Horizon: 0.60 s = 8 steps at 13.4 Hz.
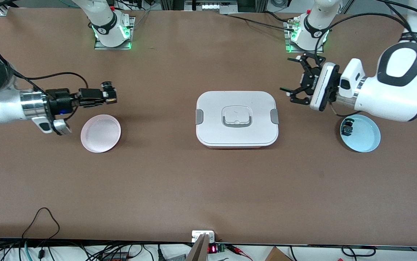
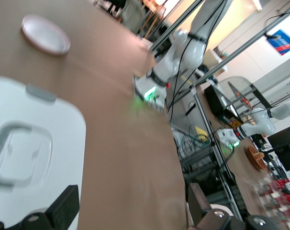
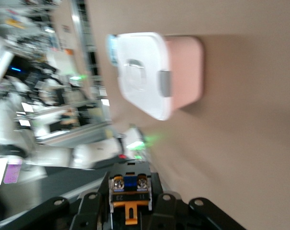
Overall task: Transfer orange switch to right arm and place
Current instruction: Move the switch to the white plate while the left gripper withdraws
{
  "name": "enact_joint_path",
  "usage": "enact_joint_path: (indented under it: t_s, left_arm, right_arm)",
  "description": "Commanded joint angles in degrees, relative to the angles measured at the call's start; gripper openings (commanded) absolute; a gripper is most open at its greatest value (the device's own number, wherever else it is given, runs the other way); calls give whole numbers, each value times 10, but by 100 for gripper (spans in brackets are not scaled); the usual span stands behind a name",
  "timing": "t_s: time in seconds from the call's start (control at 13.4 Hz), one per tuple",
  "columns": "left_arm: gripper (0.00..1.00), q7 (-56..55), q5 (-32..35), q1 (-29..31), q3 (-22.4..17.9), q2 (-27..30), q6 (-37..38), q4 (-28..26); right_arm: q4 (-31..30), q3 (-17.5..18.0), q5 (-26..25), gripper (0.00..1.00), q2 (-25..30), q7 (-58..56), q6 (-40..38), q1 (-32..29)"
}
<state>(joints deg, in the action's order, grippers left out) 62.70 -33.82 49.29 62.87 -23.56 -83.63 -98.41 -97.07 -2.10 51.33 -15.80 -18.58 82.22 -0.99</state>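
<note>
My right gripper (image 1: 107,95) is shut on the orange switch (image 1: 109,88), held above the table close to the pink plate (image 1: 100,133). In the right wrist view the orange switch (image 3: 129,192) sits between the fingers, showing its two screw terminals and an orange tab. My left gripper (image 1: 290,75) hangs open with nothing in it, over the table between the white box (image 1: 236,117) and the blue plate (image 1: 366,136). The left wrist view shows bare brown table between its fingers (image 2: 63,206).
The white lidded box with grey clips lies mid-table. The blue plate at the left arm's end holds a black switch with a green cap (image 1: 347,127). The pink plate is bare. Cables and a small device (image 1: 203,236) line the table's front edge.
</note>
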Motion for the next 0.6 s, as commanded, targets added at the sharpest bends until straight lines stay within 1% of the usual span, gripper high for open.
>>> enact_joint_path:
  t_s: [0.0, 0.07, 0.15, 0.22, 0.3, 0.37, 0.45, 0.52]
  left_arm:
    - [100, -109, 101, 7, 3, 2, 64, 81]
    - [100, -139, 133, 7, 3, -1, 82, 102]
    - [100, -164, 149, 10, 4, -3, 95, 120]
    - [100, -192, 169, 10, 4, 2, 104, 136]
    - [100, -211, 192, 7, 4, -3, 120, 151]
    - [100, -221, 207, 1, -3, 10, 129, 160]
    - [100, -245, 233, -5, -1, 18, 132, 166]
    - [100, -281, 252, -7, 0, 19, 139, 179]
  right_arm:
    - [47, 9, -161, 0, 22, 5, 34, 2]
    - [43, 11, -221, 0, 39, 6, 56, 6]
    - [43, 11, -281, 0, 50, 19, 70, 16]
    - [41, 11, -330, 0, 66, 41, 82, 21]
    - [33, 12, -369, 0, 80, 56, 98, 29]
    - [14, 12, -413, 0, 100, 71, 127, 42]
    - [-14, 13, -453, 0, 118, 91, 159, 58]
    - [-52, 14, -468, 0, 135, 105, 197, 63]
